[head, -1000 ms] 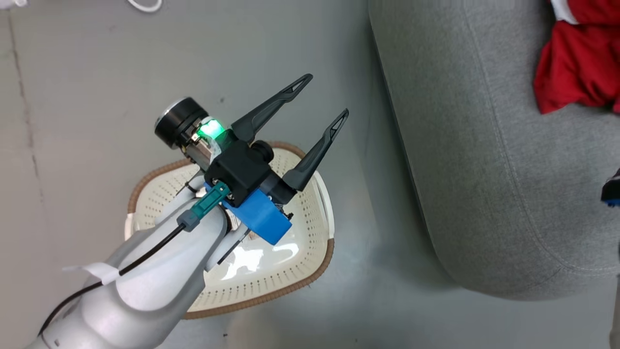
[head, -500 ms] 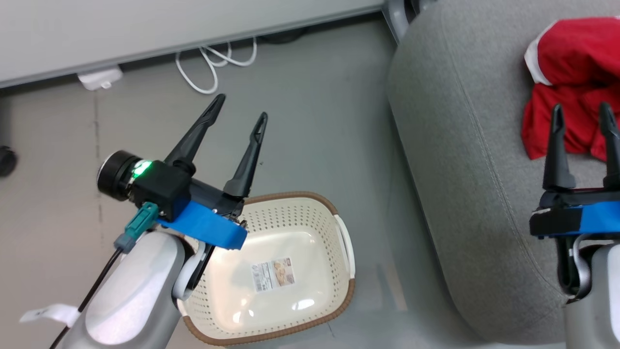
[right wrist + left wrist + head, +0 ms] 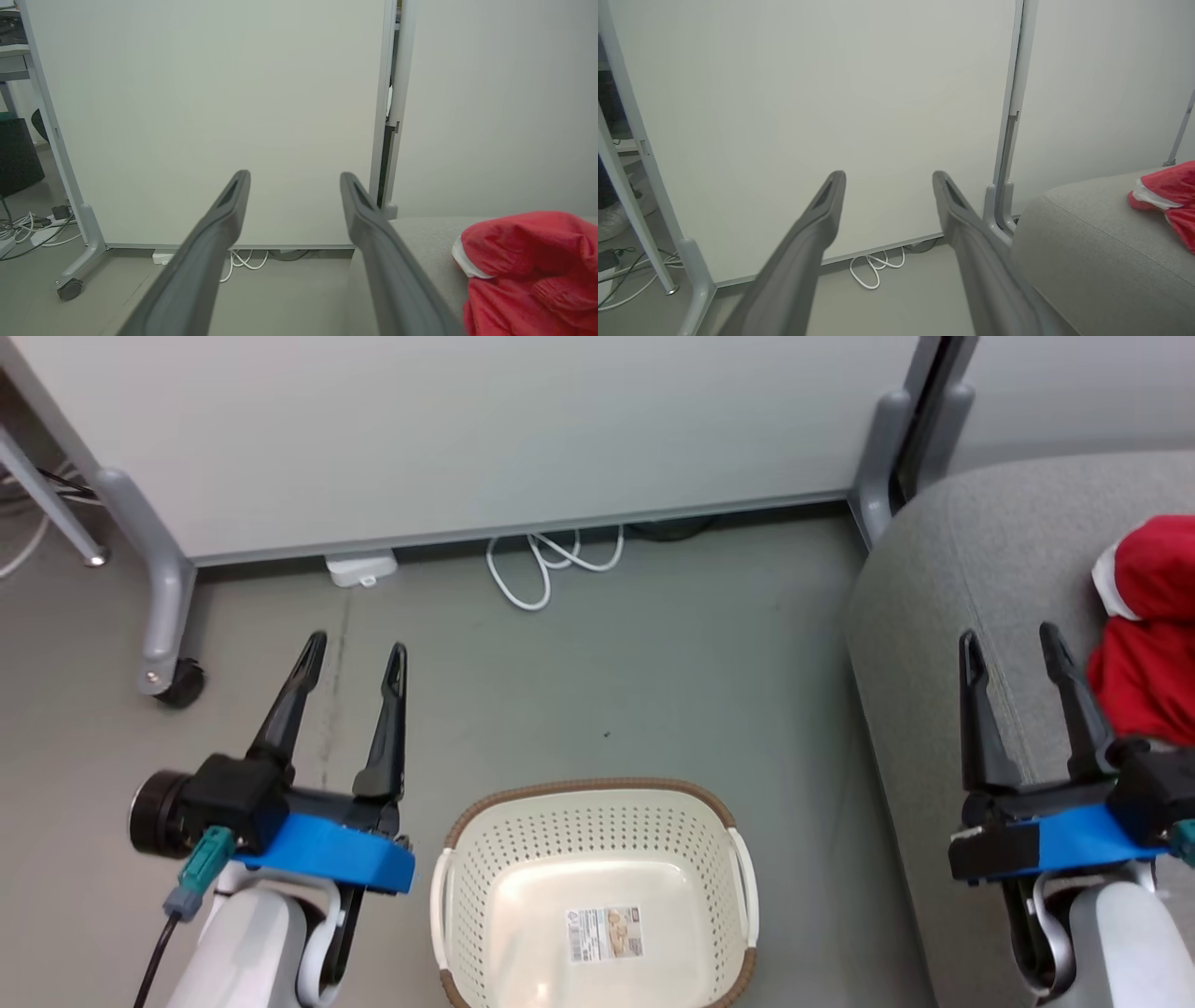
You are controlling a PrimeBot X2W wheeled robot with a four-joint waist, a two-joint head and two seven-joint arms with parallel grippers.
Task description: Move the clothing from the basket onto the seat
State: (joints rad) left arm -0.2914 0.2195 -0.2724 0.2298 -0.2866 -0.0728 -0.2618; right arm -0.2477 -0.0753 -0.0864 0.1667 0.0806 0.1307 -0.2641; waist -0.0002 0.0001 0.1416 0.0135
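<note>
On your sofa (image 3: 952, 616) lies the red clothing (image 3: 1148, 644), probably both garments; the head view adds the basket (image 3: 597, 787); left gripper (image 3: 358, 642) and right gripper (image 3: 1008, 632) fingers released.

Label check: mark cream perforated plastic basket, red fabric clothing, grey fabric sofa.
cream plastic basket (image 3: 588, 821): head view, far wall.
red fabric clothing (image 3: 528, 266): right wrist view, middle.
grey fabric sofa (image 3: 943, 597): head view, bare top.

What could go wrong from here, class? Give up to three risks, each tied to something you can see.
1. The right gripper, open, stands close beside the clothing on the seat; a careless swing could snag the fabric and drag it off.
2. The empty basket sits on the floor just before the robot; rolling forward might knock it.
3. A white cable loops on the floor by the partition and could catch a wheel.
</note>
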